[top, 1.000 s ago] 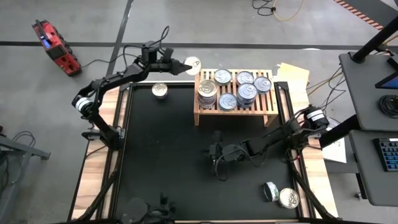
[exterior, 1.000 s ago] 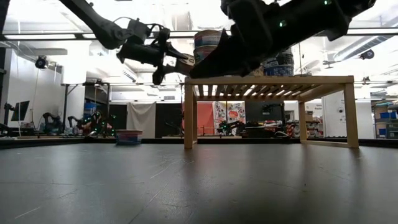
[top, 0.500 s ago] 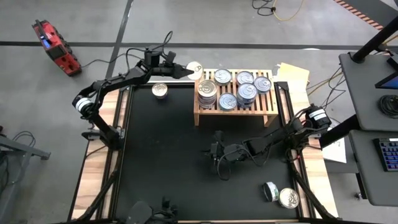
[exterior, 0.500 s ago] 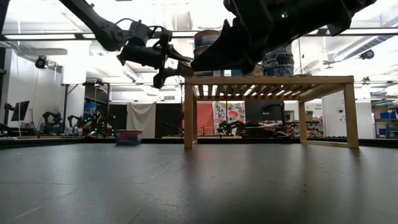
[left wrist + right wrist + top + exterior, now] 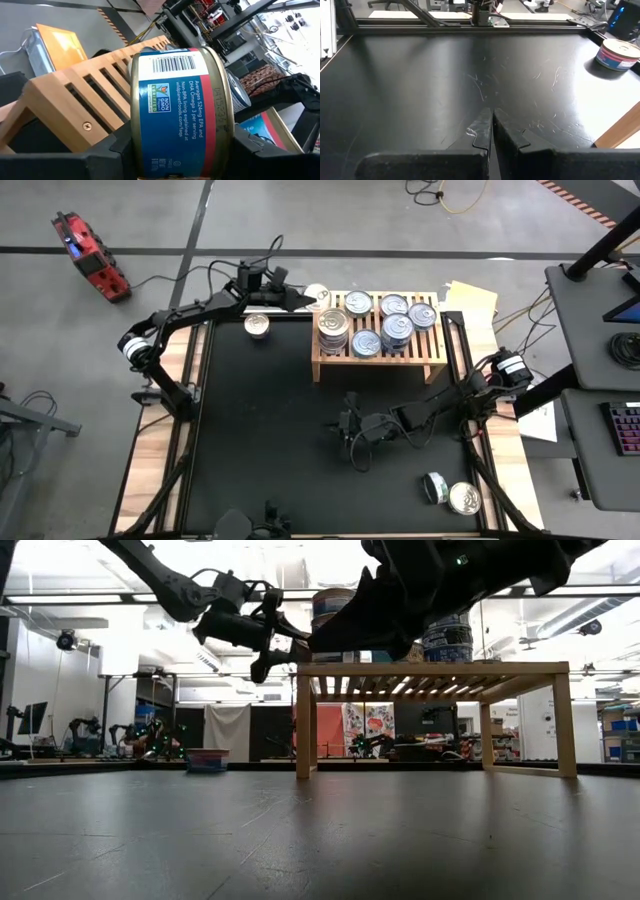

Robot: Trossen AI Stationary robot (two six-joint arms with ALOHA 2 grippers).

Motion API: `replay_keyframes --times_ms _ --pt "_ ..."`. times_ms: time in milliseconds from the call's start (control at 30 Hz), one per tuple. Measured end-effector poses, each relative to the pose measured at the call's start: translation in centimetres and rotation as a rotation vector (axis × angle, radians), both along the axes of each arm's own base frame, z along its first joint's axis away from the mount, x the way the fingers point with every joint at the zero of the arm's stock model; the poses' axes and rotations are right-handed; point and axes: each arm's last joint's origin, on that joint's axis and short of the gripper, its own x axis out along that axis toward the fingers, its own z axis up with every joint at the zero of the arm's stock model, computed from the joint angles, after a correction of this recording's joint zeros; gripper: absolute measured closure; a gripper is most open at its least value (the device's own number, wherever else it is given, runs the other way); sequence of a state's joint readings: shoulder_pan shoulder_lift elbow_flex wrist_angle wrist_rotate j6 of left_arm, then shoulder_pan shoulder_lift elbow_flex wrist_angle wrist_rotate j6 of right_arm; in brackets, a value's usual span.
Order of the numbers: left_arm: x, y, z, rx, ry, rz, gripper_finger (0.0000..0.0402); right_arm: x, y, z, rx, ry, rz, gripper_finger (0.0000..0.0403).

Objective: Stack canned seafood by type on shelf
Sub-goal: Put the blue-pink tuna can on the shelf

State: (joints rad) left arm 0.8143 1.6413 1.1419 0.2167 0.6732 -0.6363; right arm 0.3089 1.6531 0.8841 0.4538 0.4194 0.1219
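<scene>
The shelf (image 5: 380, 352) is a light-wood slatted rack at the far side of the black mat. It carries several silver-lidded cans, among them a stack (image 5: 334, 326) at its left end. My left gripper (image 5: 300, 298) is shut on a blue-and-red labelled can (image 5: 175, 105), held in the air at the shelf's far-left corner (image 5: 55, 95). One more can (image 5: 257, 326) stands on the mat left of the shelf. My right gripper (image 5: 345, 426) hovers shut low over the mat's middle, touching nothing. My left gripper pinches the can between its two fingers (image 5: 117, 150), which press on the can's two flat ends; the labelled side wall (image 5: 170, 75) faces the wrist camera. The fingers reach level from the table's left. The can is lifted clear beside the shelf top.
Two cans (image 5: 436, 487) (image 5: 463, 499) lie at the near right edge of the table. The right wrist view shows a can (image 5: 617, 54) on the mat and a shelf leg (image 5: 620, 131). The right arm (image 5: 440, 405) stretches across the mat before the shelf.
My left gripper has carried the can toward the table's right, closer to the shelf's far-left corner, staying shut on it.
</scene>
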Motion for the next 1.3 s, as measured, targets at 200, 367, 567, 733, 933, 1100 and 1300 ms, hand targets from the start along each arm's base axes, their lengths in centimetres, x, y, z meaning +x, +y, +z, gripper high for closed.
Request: replay_keyframes --times_ms 200,367,567,733,933,1100,1300 --pt "0.3 0.0 -0.3 -0.003 0.010 0.004 0.0229 -0.1 0.3 0.0 0.001 0.000 0.009 0.0394" --pt "0.6 0.1 -1.0 -0.018 0.023 -0.001 0.0229 -0.1 0.3 0.0 0.002 0.000 0.009 0.0394" --pt "0.9 0.1 -1.5 -0.028 0.030 -0.006 0.0229 -0.1 0.3 0.0 0.008 -0.001 0.007 0.0394" --pt "0.9 0.2 -1.7 -0.032 0.036 -0.007 0.0229 -0.1 0.3 0.0 0.007 -0.001 0.007 0.0394" --pt "1.1 0.3 -2.3 -0.047 0.050 -0.010 0.0228 -0.1 0.3 0.0 0.007 -0.001 0.007 0.0394" --pt "1.2 0.4 -2.6 -0.034 0.058 -0.016 0.0187 -0.1 0.3 0.0 0.007 -0.001 0.007 0.0394" --pt "1.2 0.4 -2.6 -0.036 0.059 -0.014 0.0176 -0.1 0.3 0.0 0.006 -0.001 0.006 0.0394"
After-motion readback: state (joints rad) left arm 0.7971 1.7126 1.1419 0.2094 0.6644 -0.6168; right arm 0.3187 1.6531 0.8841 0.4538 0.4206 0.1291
